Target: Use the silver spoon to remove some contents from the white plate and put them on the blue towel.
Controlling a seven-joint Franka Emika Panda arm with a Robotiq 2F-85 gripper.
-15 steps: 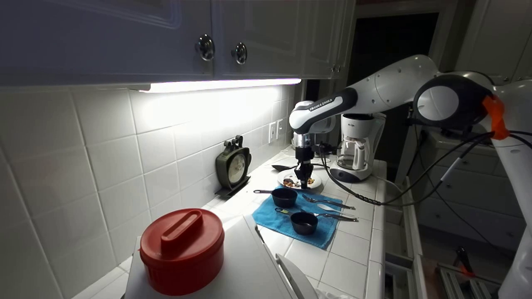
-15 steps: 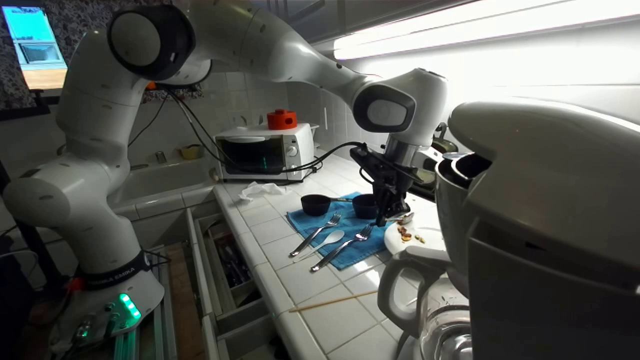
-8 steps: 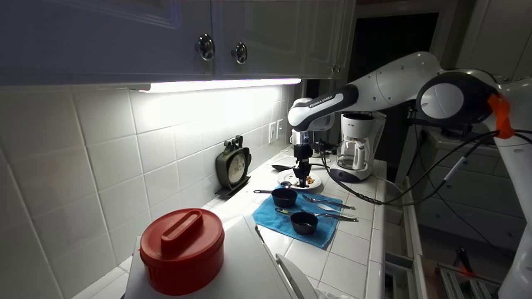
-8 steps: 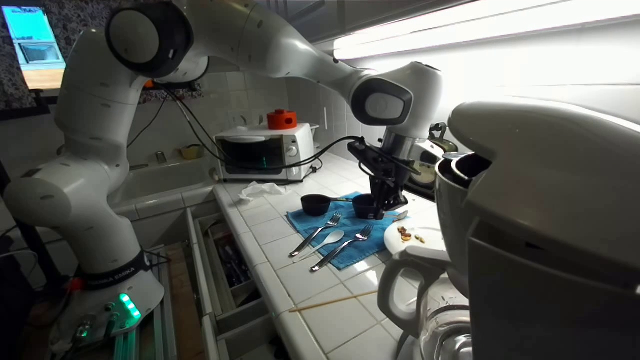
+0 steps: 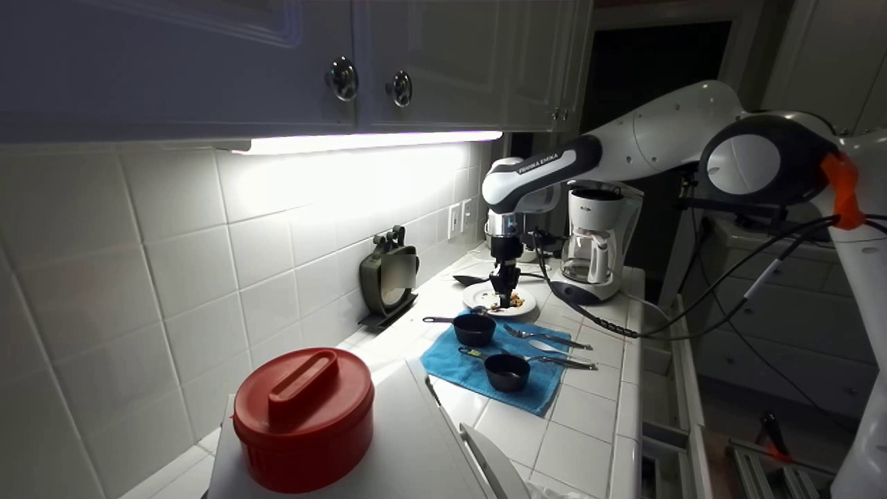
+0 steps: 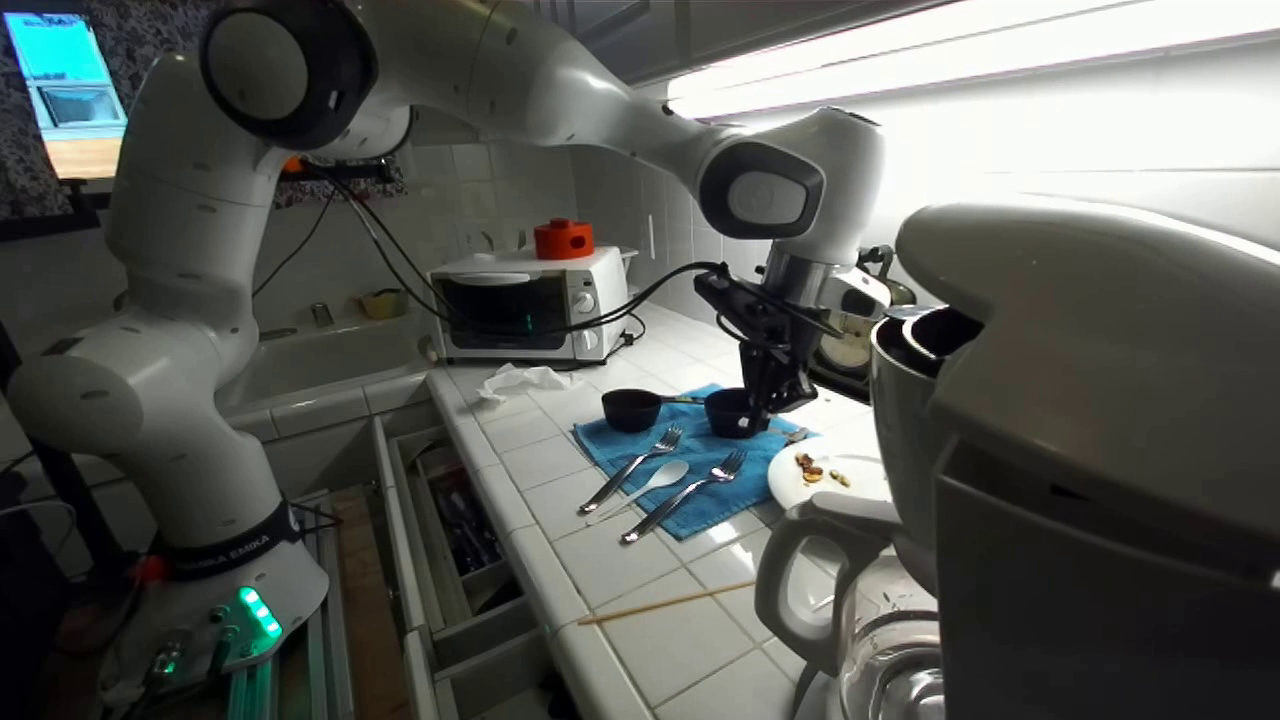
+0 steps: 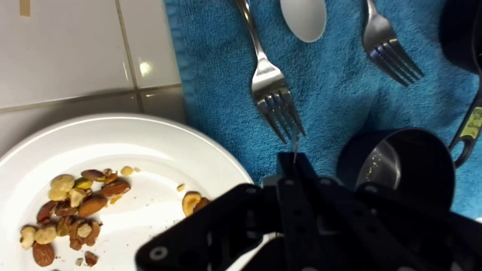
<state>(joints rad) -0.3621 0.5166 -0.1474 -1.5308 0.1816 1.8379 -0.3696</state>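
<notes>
My gripper (image 7: 292,160) is shut on the silver spoon. The spoon's thin handle (image 7: 296,146) sticks out between the fingertips in the wrist view; its bowl is hidden there. The bowl (image 6: 797,436) shows beside my gripper (image 6: 757,425) in an exterior view, between towel and plate; I cannot tell what it holds. The white plate (image 7: 124,130) lies at the left in the wrist view. The contents, mixed nuts (image 7: 92,205), lie on it in a heap, with a few bits (image 7: 191,202) apart. The blue towel (image 7: 222,75) is spread beside the plate, under the fingertips.
On the towel lie a fork (image 7: 271,84), another fork (image 7: 388,45), a white spoon (image 7: 307,19) and two dark cups (image 6: 632,410). A coffee maker (image 5: 589,235) stands near the plate. A wooden stick (image 6: 670,603) lies on the tiles. A dark scale (image 5: 388,277) stands by the wall.
My gripper has risen slightly with the spoon. The spoon bowl, earlier over the plate's edge, now shows by the towel's edge. The nuts look unmoved.
</notes>
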